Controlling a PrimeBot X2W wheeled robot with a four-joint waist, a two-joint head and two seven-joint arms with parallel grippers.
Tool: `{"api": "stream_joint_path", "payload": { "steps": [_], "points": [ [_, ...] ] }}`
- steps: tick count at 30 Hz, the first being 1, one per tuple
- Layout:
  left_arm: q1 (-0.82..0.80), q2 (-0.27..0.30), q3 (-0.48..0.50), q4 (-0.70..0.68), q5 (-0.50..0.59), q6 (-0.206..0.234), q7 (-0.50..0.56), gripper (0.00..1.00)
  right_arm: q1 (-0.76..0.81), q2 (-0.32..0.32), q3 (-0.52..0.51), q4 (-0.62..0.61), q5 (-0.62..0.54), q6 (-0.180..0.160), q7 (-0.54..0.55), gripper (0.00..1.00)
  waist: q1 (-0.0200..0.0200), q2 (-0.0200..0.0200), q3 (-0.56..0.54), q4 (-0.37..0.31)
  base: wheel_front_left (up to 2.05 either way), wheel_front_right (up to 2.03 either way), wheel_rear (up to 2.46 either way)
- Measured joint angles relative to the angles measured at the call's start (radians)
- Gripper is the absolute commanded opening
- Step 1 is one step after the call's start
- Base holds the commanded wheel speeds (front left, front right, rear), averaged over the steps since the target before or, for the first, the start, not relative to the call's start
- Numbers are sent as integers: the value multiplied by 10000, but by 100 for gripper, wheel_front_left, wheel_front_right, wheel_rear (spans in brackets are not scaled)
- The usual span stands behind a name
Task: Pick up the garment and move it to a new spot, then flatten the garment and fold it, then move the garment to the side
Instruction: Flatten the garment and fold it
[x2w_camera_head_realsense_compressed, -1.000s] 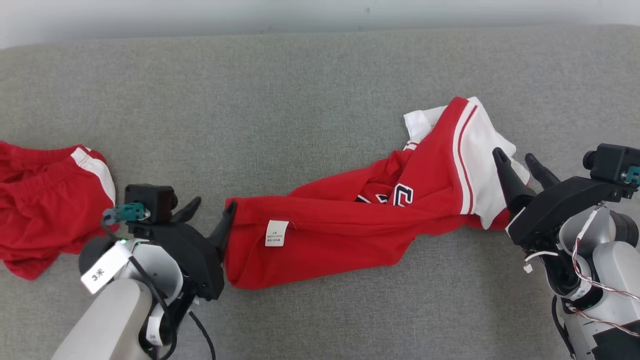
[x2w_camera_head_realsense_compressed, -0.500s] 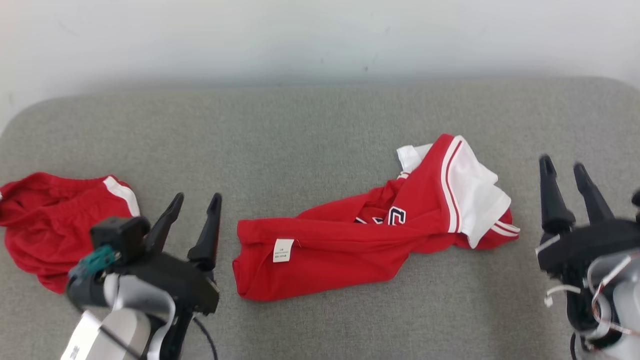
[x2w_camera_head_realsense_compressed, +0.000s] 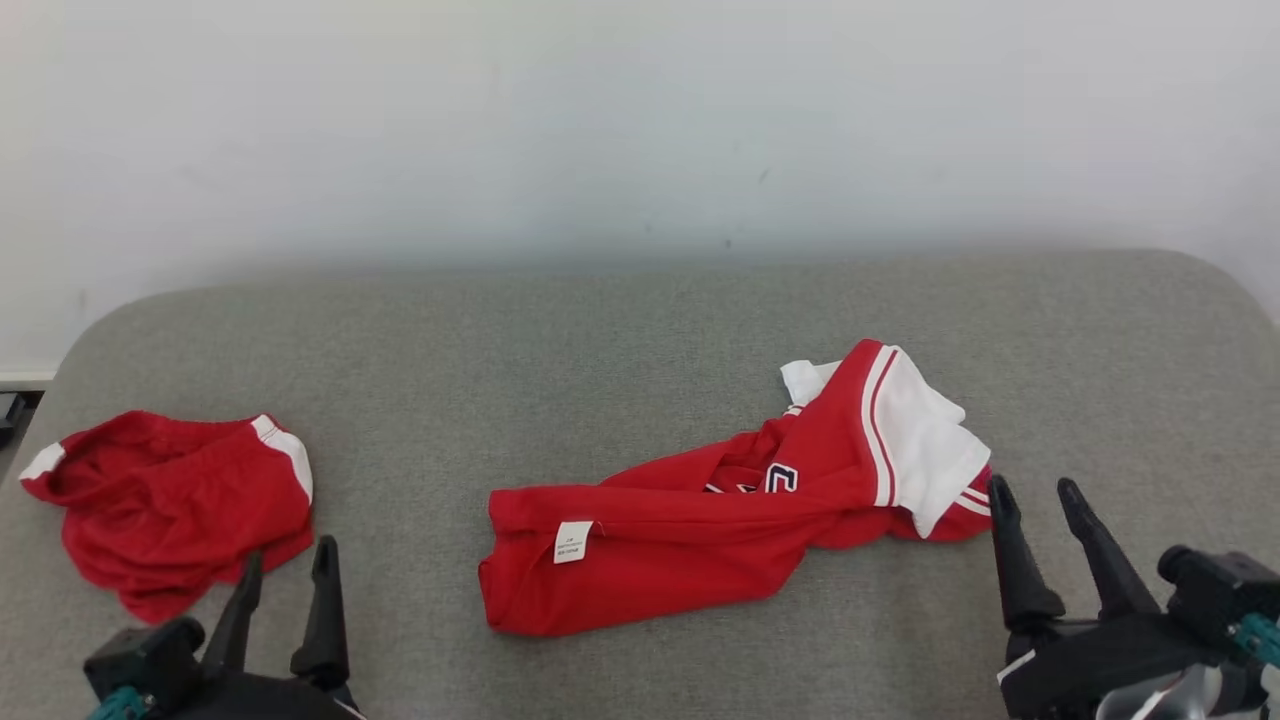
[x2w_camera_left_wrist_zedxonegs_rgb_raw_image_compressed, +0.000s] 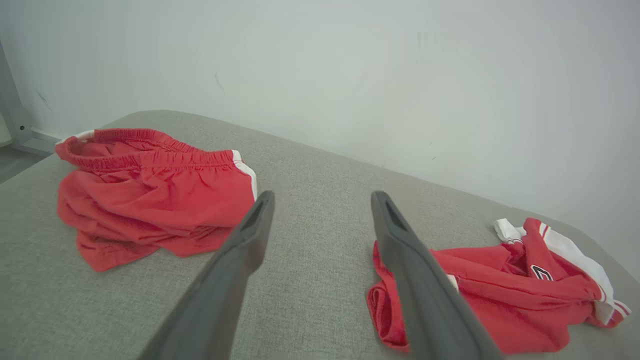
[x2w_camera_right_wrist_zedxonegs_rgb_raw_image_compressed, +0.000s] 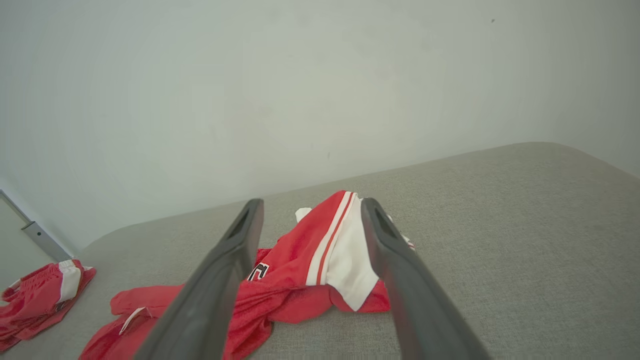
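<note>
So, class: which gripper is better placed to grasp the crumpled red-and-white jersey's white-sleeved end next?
Right, probably. The right gripper stands open close beside the white sleeve of the crumpled red-and-white jersey; the left gripper, also open, sits at the other end, near the red shorts with a white stripe.

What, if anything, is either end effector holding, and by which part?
Nothing is held. The left end effector and the right end effector both stand open; the red and white jersey lies crumpled on the grey cushion.
</note>
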Motion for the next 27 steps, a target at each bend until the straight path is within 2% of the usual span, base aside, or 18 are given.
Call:
{"api": "stream_joint_path", "payload": {
  "steps": [4, 13, 27],
  "points": [
    [190, -159, -10, 15, 431, 0, 144, 100, 260, -81, -2, 88, -153, 29, -169, 100, 2, 1, -35, -116, 0, 0, 0],
    [567, -128, 169, -167, 963, 0, 637, 100, 298, -92, -56, 161, -318, 29, -518, 100, 3, 1, 18, -228, 0, 0, 0],
    [562, -238, 261, -487, 1126, 0, 1417, 100, 279, -79, -56, 384, -420, 25, -782, 100, 3, 2, 140, -276, 0, 0, 0]
  ]
}}
